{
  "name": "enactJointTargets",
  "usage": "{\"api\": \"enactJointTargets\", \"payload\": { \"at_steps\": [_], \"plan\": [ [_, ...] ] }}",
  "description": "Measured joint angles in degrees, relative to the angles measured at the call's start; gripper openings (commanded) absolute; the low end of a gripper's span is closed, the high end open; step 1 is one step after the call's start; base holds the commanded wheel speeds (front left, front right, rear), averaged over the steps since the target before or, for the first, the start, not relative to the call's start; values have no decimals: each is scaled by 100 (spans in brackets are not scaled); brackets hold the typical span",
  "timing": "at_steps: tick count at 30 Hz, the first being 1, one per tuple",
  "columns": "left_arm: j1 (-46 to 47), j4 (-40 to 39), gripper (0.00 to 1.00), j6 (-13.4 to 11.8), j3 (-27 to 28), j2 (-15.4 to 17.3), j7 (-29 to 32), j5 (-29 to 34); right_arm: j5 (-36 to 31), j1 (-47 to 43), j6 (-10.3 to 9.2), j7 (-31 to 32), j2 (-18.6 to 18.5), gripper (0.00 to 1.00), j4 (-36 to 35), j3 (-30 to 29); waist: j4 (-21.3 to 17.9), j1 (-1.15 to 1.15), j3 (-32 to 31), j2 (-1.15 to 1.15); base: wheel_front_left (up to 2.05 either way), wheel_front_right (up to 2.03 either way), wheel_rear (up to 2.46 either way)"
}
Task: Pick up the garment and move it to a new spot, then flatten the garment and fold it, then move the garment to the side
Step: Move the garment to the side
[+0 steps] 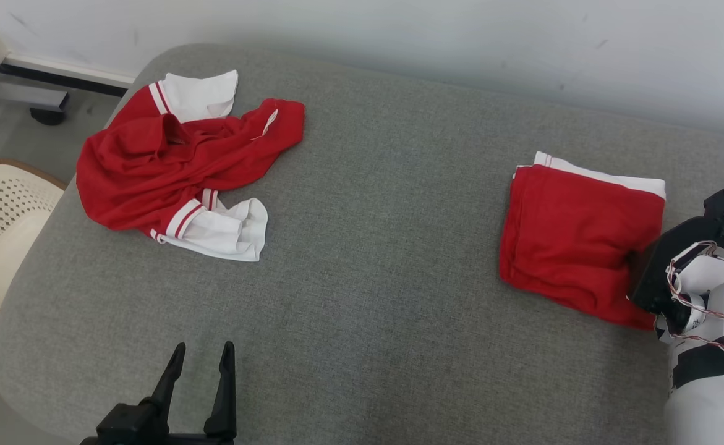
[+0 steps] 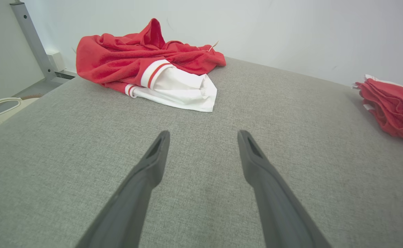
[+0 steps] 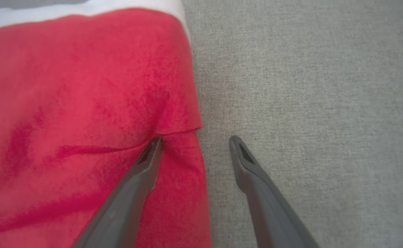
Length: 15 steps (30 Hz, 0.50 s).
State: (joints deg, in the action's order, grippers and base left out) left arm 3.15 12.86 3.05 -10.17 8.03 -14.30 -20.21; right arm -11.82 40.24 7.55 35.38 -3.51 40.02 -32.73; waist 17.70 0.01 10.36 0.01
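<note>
A crumpled red garment (image 1: 164, 167) with white striped sleeves lies at the far left of the grey padded table (image 1: 368, 259); the left wrist view shows this garment (image 2: 146, 65) ahead of the fingers. A second red garment (image 1: 578, 232), folded into a square with a white edge, lies at the right. My left gripper (image 1: 204, 347) stands open near the front edge, well short of the crumpled garment, and nothing lies between its fingers (image 2: 153, 162). My right gripper (image 3: 194, 139) is open, pointing down at the folded garment's (image 3: 84, 103) edge, one finger over the cloth and one over the table.
A cream perforated basket (image 1: 3, 228) stands off the table's left side. A pale wall runs behind the table, with a metal frame (image 1: 21, 80) at the far left. My right forearm (image 1: 708, 371) stands at the table's right front.
</note>
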Motion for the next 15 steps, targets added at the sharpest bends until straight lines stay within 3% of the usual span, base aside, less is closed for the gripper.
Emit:
{"api": "enactJointTargets", "payload": {
  "at_steps": [7,10,11,12,15],
  "plan": [
    [87,142,100,46,-22,-21,-33,2,-142,205,0,-98,-32,100,459,-148,39,-1,81,0,0,0,0],
    [153,179,100,49,-26,-22,-38,3,-212,229,0,-5,-33,32,625,-130,13,-1,64,-1,0,0,0],
    [162,183,100,49,-23,-21,-49,3,-224,253,0,-5,-26,13,672,-112,-1,-1,57,-1,0,0,0],
    [162,196,100,51,-22,-19,-49,3,-231,282,0,-8,-14,0,717,-99,-18,-1,52,0,0,0,0],
    [161,223,100,52,-5,-19,-52,2,-230,298,0,-108,22,0,781,-27,-79,-1,44,0,0,0,0]
  ]
}}
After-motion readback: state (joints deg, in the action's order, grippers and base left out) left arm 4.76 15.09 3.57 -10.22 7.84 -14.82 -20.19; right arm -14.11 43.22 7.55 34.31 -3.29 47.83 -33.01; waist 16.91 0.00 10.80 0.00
